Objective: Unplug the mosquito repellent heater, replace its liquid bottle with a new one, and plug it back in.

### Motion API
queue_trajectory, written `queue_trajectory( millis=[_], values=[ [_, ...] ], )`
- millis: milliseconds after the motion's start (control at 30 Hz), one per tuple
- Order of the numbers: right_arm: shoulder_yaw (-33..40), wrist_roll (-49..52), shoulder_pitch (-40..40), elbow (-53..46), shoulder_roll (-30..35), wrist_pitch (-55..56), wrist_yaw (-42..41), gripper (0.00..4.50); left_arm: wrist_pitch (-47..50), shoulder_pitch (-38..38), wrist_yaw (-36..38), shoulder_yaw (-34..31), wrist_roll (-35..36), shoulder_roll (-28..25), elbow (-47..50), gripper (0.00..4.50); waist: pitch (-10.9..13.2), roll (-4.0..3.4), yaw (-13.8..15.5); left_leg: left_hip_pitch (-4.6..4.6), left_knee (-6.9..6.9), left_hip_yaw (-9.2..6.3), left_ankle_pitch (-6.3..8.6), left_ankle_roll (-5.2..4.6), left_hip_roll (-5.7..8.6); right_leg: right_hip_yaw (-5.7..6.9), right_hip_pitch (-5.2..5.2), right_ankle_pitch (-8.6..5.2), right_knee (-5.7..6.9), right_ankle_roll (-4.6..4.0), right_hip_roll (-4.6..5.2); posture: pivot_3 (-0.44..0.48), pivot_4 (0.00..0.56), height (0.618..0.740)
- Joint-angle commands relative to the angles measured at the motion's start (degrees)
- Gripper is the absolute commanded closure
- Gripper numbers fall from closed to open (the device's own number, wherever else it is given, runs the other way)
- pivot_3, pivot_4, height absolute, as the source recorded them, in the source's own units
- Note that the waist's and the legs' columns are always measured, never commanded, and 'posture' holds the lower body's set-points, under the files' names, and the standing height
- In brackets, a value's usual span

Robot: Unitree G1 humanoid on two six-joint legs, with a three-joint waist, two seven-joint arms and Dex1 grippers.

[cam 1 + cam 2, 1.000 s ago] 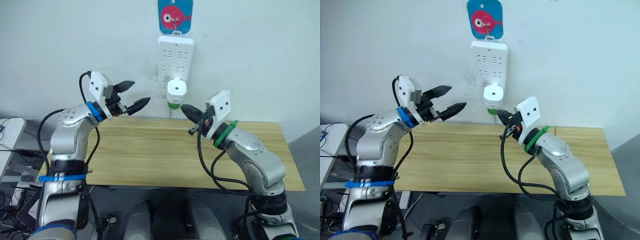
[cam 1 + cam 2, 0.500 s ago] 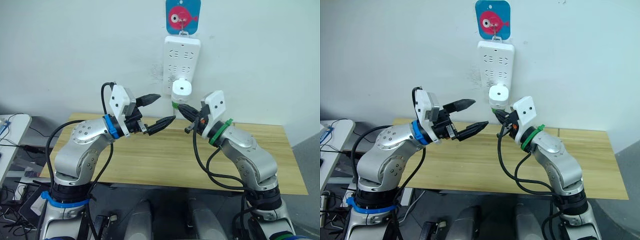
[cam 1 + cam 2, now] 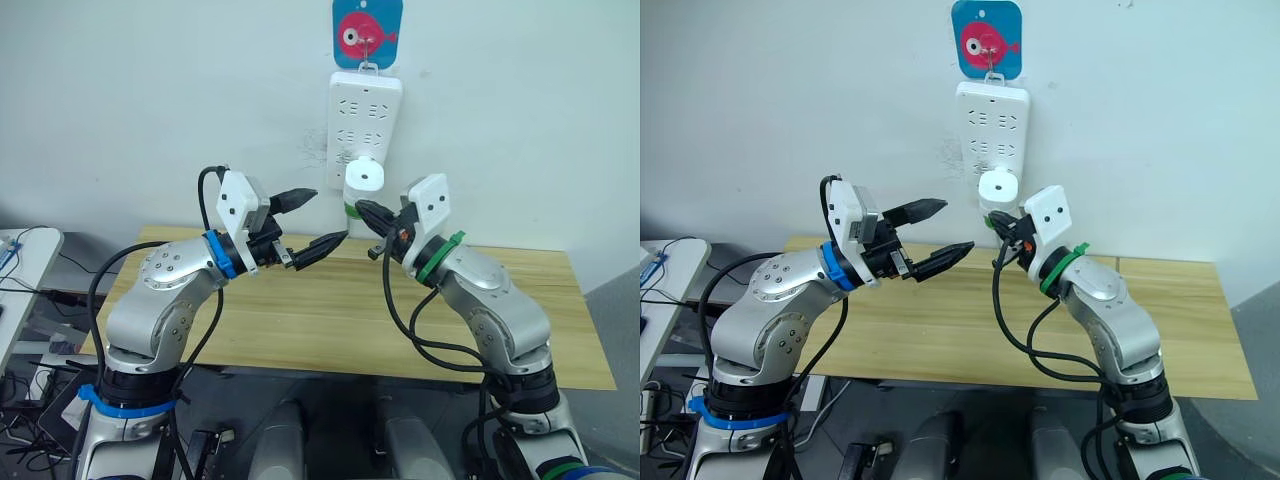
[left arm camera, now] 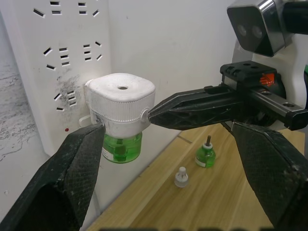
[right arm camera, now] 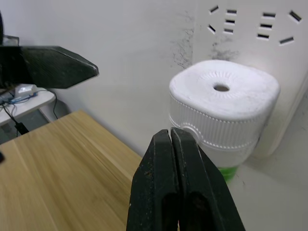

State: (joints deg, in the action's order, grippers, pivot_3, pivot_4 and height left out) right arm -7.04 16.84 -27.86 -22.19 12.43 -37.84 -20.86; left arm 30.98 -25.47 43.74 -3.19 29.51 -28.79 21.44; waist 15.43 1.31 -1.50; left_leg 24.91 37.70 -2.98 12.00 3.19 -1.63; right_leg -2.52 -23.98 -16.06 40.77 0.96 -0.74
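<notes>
1. The right pincer is pressed narrow, its two fingers together with nothing between them; its tips sit just beside the heater, at the ribbed side wall.
2. The left pincer is spread wide and empty. In its wrist view its fingers bracket the heater, one finger close by the heater's lower edge, the other well off to the far side.
3. The heater is plugged into the strip, at the strip's lower end, with its green bottle hanging beneath the white cap.
4. The strip hangs on the wall from a hook on a fish plaque, above the back edge of the surface.
5. On the surface below the heater stand a small green bottle with a wick and, near it, a small white cap.
6. Progress, as I judge it: nothing is finished yet. The heater is not unplugged; the pull, the bottle swap and the replugging all remain. Neither pincer grips it so far.
</notes>
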Motion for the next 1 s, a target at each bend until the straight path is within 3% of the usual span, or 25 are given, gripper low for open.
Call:
queue_trajectory(
  millis=[33, 1000],
  values=[
    [-0.5, -1.0, -1.1, -1.2, 0.0, 1.8, 0.2, 4.46, -0.8, -0.2, -0.3, -0.8, 1.0, -0.2, 0.9, 0.0, 0.0, 0.0, 0.0, 0.0, 0.0, 0.0, 0.0, 0.0, 0.0, 0.0, 0.0, 0.0, 0.0, 0.0, 0.0, 0.068, 0.209, 0.74],
    [1.1, -3.4, -1.2, -0.2, 0.7, 2.7, 1.9, 4.46, -1.6, -1.7, 0.0, -0.4, 1.0, 0.0, -0.6, 0.0, 0.0, 0.0, 0.0, 0.0, -0.02, 0.0, 0.0, 0.0, 0.0, -0.01, -0.01, -0.01, -0.02, 0.0, 0.0, 0.062, 0.21, 0.74]
  ],
)
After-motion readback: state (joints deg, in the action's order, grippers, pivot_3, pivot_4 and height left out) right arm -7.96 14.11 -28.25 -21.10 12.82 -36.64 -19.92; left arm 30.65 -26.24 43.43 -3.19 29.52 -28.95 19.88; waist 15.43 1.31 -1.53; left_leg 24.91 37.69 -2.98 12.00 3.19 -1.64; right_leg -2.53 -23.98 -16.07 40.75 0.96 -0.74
